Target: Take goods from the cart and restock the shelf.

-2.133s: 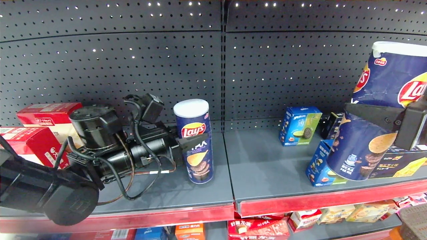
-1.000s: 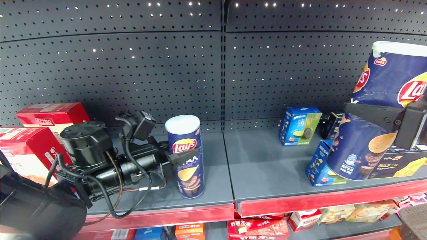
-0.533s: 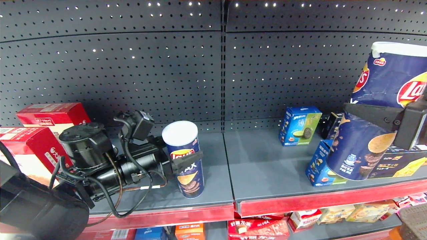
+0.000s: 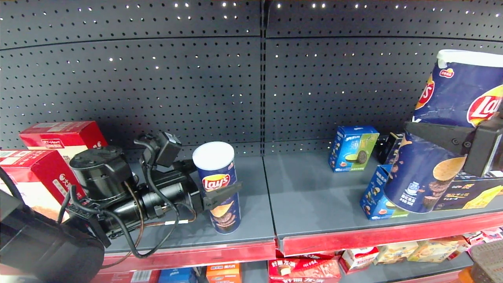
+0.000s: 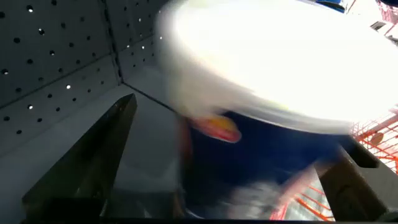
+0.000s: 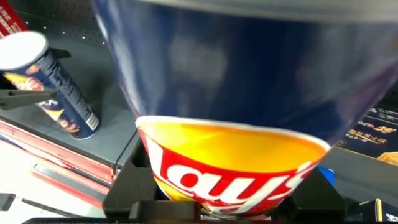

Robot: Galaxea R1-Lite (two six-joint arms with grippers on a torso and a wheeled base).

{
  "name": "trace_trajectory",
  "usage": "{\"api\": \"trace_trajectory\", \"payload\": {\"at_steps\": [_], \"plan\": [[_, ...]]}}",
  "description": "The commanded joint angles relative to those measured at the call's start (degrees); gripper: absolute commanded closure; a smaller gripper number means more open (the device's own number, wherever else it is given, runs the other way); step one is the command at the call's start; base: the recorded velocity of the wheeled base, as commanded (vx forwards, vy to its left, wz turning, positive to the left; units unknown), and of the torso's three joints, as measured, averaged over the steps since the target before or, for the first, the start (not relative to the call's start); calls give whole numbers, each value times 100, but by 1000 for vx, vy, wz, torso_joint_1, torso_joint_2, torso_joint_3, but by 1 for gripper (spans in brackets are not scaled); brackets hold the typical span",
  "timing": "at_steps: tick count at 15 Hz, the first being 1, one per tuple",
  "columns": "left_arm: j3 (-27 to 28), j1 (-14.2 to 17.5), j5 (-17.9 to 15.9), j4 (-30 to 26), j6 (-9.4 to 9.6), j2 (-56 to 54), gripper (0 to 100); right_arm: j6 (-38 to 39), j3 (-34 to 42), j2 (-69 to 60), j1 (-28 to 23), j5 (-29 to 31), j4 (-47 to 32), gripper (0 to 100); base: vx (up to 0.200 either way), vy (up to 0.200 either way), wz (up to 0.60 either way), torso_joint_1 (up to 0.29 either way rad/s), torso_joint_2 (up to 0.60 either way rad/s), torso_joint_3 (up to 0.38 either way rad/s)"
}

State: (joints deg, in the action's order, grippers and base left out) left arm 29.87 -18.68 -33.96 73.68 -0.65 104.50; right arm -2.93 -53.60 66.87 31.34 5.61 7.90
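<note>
Since the chip can (image 4: pixel 215 175) is stood slightly tilted near the front edge of the shelf (image 4: pixel 314 196) with the left tool (image 4: pixel 230 188) spread loosely around it, it could be toppled or swept off if that tool is withdrawn carelessly, while a second can (image 4: pixel 452 90) is held clenched in the right tool (image 4: pixel 422 135).

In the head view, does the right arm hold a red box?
No, the right arm's jaws are clamped on a dark blue chip can, while the red boxes stand at the far left of the shelf.
</note>
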Motion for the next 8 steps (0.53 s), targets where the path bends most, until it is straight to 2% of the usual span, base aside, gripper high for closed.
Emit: {"api": "trace_trajectory", "payload": {"at_steps": [1,2,3,8], "plan": [[-139,66,-5,41,56,-26,0,3,8,-16,-5,2,-8,100,0,0,0,0,0,0],[-148,75,-5,50,56,-35,0,3,8,-16,-5,2,-8,100,0,0,0,0,0,0],[-332,180,-14,252,153,-140,0,3,25,-24,-5,2,-8,100,0,0,0,0,0,0],[-948,505,4,278,144,-887,0,11,104,-60,-5,2,1,100,0,0,0,0,0,0]]}}
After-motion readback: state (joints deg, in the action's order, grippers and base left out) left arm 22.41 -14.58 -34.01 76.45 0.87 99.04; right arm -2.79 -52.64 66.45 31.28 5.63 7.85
